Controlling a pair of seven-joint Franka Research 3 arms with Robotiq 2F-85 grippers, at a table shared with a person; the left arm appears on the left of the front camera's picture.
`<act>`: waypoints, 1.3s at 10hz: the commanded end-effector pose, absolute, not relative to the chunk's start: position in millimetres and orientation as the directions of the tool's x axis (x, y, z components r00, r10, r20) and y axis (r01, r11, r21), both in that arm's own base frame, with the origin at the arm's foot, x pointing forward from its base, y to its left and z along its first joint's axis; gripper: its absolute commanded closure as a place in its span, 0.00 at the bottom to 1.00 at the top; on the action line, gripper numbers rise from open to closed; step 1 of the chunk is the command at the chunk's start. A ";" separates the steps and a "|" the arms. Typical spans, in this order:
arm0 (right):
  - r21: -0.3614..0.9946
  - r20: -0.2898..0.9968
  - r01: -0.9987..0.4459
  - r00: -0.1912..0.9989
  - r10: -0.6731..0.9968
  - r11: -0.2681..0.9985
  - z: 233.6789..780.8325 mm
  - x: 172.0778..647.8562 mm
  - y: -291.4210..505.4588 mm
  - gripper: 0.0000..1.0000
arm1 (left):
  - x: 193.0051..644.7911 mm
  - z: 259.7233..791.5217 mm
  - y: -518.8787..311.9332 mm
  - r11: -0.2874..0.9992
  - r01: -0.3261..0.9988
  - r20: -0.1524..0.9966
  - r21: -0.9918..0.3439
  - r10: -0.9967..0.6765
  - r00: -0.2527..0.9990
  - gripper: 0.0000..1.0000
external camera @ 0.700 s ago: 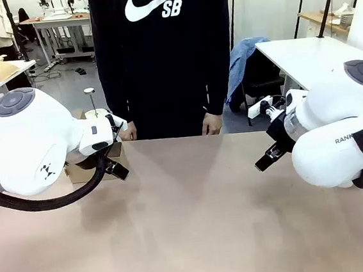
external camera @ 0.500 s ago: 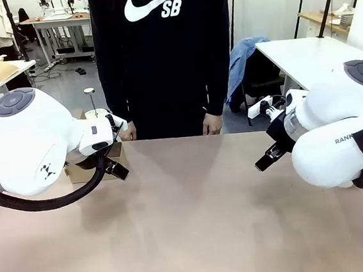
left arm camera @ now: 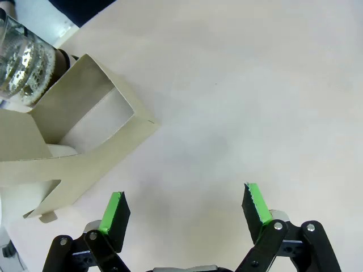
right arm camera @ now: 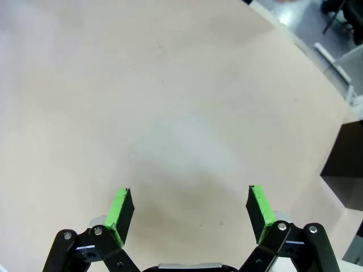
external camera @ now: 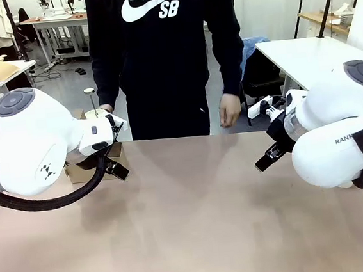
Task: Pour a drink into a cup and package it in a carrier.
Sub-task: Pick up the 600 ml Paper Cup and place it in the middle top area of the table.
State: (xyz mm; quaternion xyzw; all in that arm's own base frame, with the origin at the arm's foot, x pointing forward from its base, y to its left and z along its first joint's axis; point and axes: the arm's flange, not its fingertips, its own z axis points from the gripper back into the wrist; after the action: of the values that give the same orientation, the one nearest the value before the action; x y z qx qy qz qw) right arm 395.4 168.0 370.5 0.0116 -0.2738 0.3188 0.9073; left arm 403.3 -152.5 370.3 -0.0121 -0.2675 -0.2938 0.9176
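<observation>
On the table (external camera: 195, 212), a brown cardboard box (left arm camera: 85, 141) lies just ahead of the left gripper (left arm camera: 184, 207), with the drink's glass jug (left arm camera: 20, 62) beyond it, well apart from the right gripper (right arm camera: 190, 209). Both grippers hang spread wide, empty. The jug is cut off at the frame's edge, and what the box holds is hard to make out.

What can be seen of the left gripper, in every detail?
The left gripper is black, with two fingers that carry bright green pads. Its jaws stand wide open and hold nothing. It hangs above the pale table and touches nothing; a piece of brown cardboard lies close beside one finger.
</observation>
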 end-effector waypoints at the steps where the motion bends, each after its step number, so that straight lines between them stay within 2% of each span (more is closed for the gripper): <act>1: -0.153 0.505 -0.585 0.647 0.572 0.797 370.6 395.5 167.9 0.00 | 403.4 370.3 -152.4 0.827 0.546 0.498 0.135 -0.533 0.684 0.00; 4: -0.153 0.504 -0.585 0.647 0.572 0.796 370.5 395.5 168.0 0.00 | 403.4 370.3 -152.4 0.827 0.546 0.498 0.135 -0.533 0.684 0.00; 6: -0.109 0.547 -0.568 0.651 0.526 0.816 424.2 423.9 166.9 0.00 | 403.4 370.3 -152.4 0.827 0.546 0.498 0.135 -0.533 0.684 0.00; 9: -0.020 0.558 -0.584 0.667 0.494 0.811 535.4 473.1 137.0 0.00 | 403.4 370.3 -152.4 0.827 0.546 0.498 0.135 -0.533 0.684 0.00; 10: 0.024 0.568 -0.683 0.610 0.552 0.730 568.4 482.8 97.5 0.00 | 403.4 370.3 -152.4 0.827 0.546 0.498 0.135 -0.533 0.684 0.00; 11: 0.064 0.587 -0.707 0.598 0.546 0.705 583.1 491.3 64.3 0.00 | 403.4 370.3 -152.4 0.827 0.546 0.498 0.135 -0.533 0.684 0.00; 13: 0.115 0.647 -0.850 0.457 0.611 0.514 590.1 485.0 -33.1 0.00 | 403.4 370.3 -152.4 0.827 0.546 0.498 0.135 -0.533 0.684 0.00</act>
State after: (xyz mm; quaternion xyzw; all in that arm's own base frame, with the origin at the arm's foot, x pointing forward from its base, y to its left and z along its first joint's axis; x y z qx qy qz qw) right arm 474.4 14.1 606.2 0.1814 -0.2995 0.3954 0.8491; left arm 403.3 -152.8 370.4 -0.0118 -0.2676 -0.2940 0.9175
